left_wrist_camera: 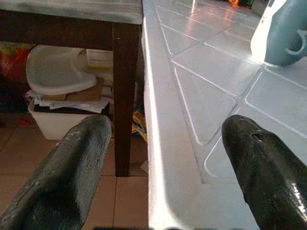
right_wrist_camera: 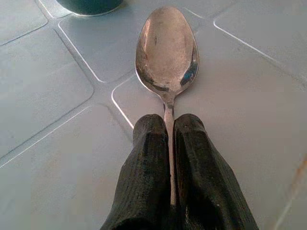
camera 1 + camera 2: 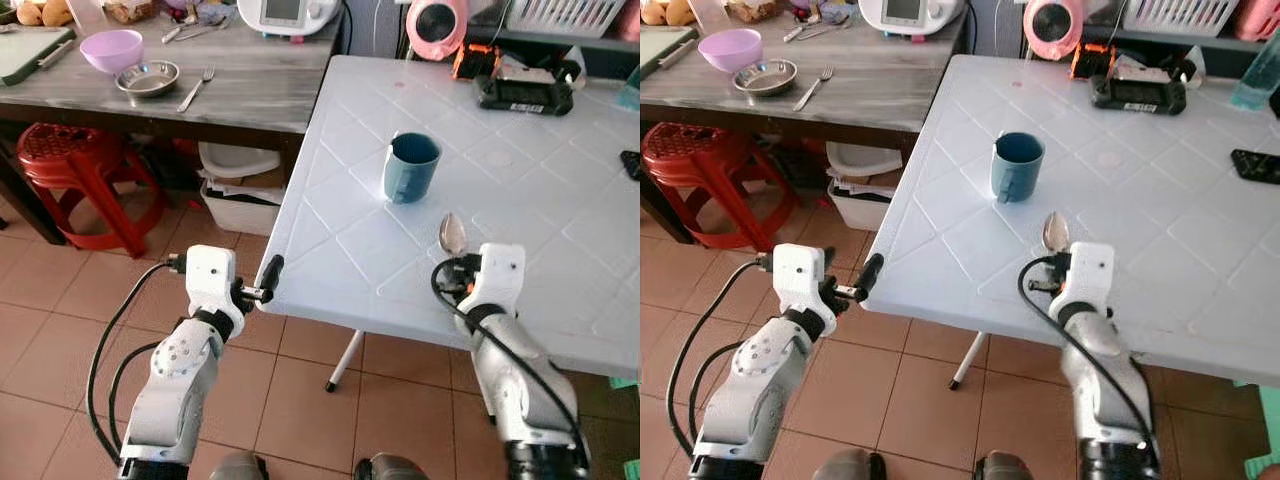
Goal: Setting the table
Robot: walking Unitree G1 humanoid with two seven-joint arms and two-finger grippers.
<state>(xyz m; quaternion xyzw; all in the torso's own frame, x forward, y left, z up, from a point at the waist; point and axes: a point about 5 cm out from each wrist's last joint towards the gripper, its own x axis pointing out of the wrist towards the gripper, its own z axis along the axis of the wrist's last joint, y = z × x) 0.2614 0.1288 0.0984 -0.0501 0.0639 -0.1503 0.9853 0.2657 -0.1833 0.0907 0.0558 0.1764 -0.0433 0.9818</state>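
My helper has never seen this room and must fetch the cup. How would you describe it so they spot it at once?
Find the white plastic table with the diamond-patterned top. Near its middle stands the blue mug, upright, just beyond the spoon held in the right claw. It is the only cup there; everything else on that table sits along the far edge.

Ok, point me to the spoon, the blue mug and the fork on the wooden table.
spoon [image 2: 166, 45]: right wrist view, middle of its bowl, ahead of the shut right end effector.
blue mug [image 3: 411, 168]: left eye view, on its outer wall.
fork [image 3: 196, 89]: left eye view, midway along its handle.
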